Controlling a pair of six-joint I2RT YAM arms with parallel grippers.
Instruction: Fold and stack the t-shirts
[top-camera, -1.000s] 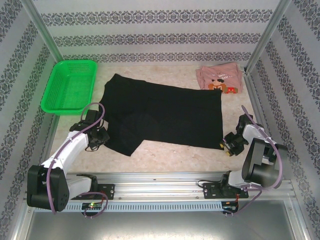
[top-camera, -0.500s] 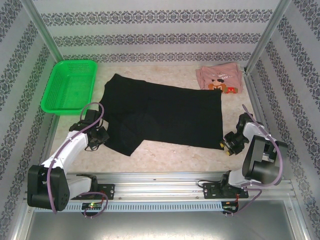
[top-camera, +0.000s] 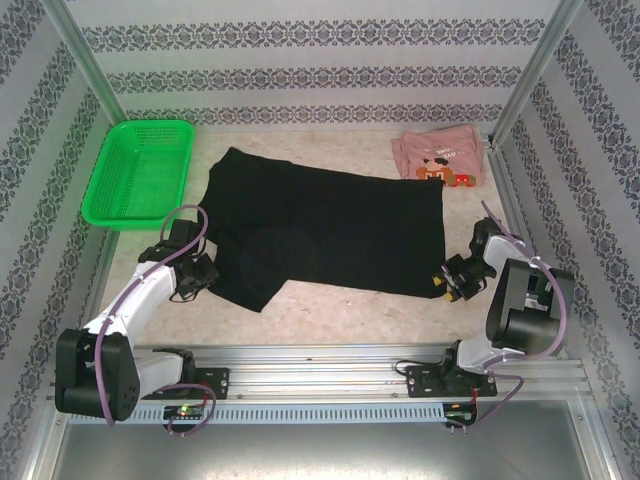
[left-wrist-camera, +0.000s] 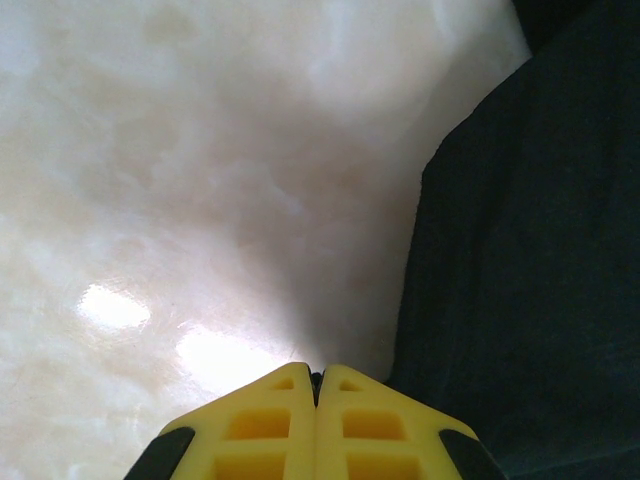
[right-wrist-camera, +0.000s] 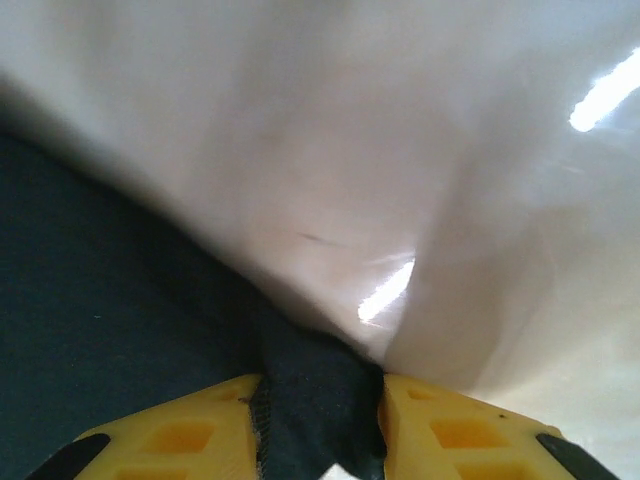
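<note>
Cloth of the black tee (top-camera: 330, 230) I judge limp and light; my right gripper (right-wrist-camera: 320, 395) is closing on its hem corner, my left gripper (left-wrist-camera: 316, 378) is closed, empty

Looks like a robotics lab's test cell, not a home. Closed in on three sides by wall panels (top-camera: 300, 60) papered in grey-and-white damask stripes, fixed to bare aluminium posts (top-camera: 84, 60) rising at the far corners of a pale marbled table (top-camera: 340, 312). Carries two white-and-black robot arms, a left arm (top-camera: 135, 300) and a right arm (top-camera: 520, 320), bolted to a slotted metal rail (top-camera: 320, 362) along the table's near edge, with purple cables (top-camera: 98, 380) looping in the open and a grey metal shelf (top-camera: 320, 450) below.
</note>
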